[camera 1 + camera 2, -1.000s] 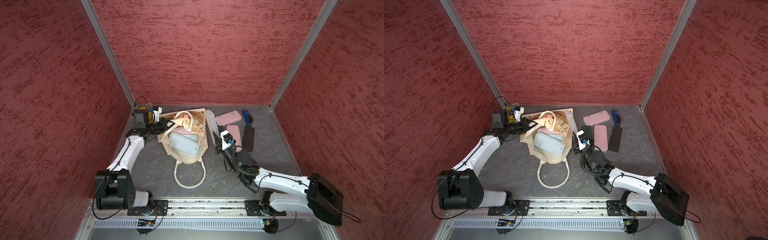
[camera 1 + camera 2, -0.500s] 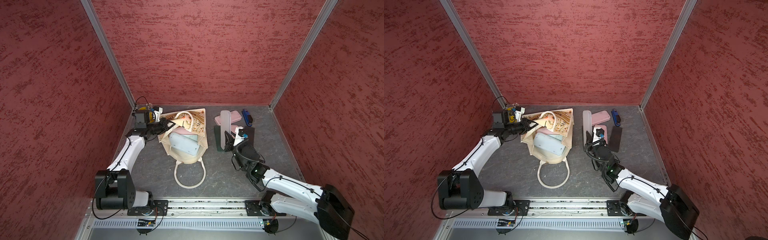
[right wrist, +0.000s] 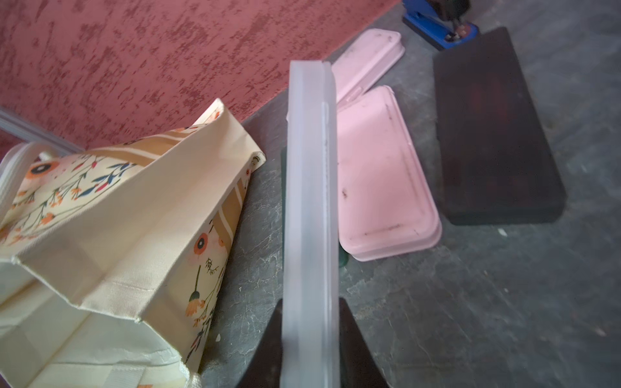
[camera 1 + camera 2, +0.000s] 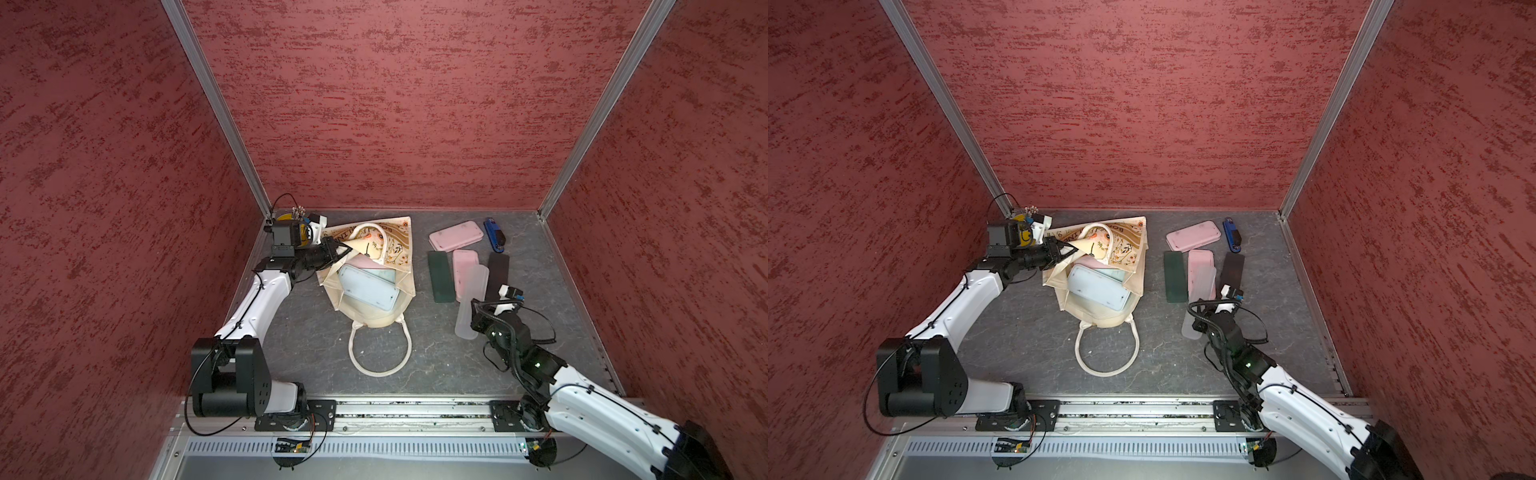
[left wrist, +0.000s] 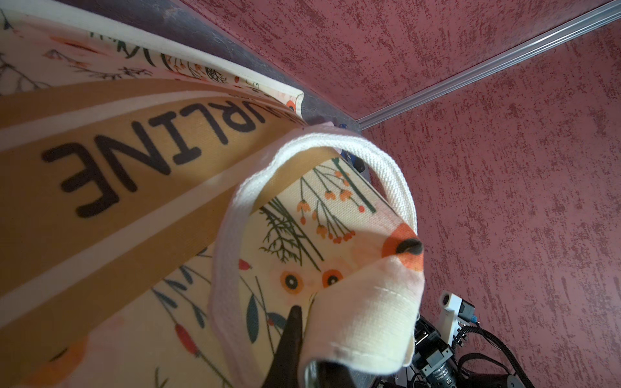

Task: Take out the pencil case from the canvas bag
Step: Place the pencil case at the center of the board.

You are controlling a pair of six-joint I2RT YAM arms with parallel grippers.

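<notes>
The cream floral canvas bag (image 4: 365, 318) (image 4: 1096, 318) lies on the grey floor with its mouth held up. My left gripper (image 4: 338, 251) (image 4: 1065, 251) (image 5: 302, 336) is shut on its top edge, next to a white handle (image 5: 396, 174). A light blue case (image 4: 368, 286) (image 4: 1098, 286) shows inside the bag, over something pink. Right of the bag and outside it, my right gripper (image 4: 471, 320) (image 4: 1198, 322) (image 3: 311, 336) is shut on a translucent white pencil case (image 4: 471, 299) (image 4: 1200, 299) (image 3: 311, 184). That case is held at a slant and overlaps a pink case (image 3: 379, 174).
Right of the bag lie a dark green case (image 4: 439, 276), two pink cases (image 4: 456, 236) (image 4: 463, 262), a dark brown case (image 4: 498, 270) and a blue stapler (image 4: 494, 239). A yellow bucket (image 4: 286, 218) stands in the back left corner. Red walls close three sides.
My right arm has carried the translucent pencil case from beside the bag to the right and nearer, and tipped it low over the pink case. The left gripper and the bag have stayed still.
</notes>
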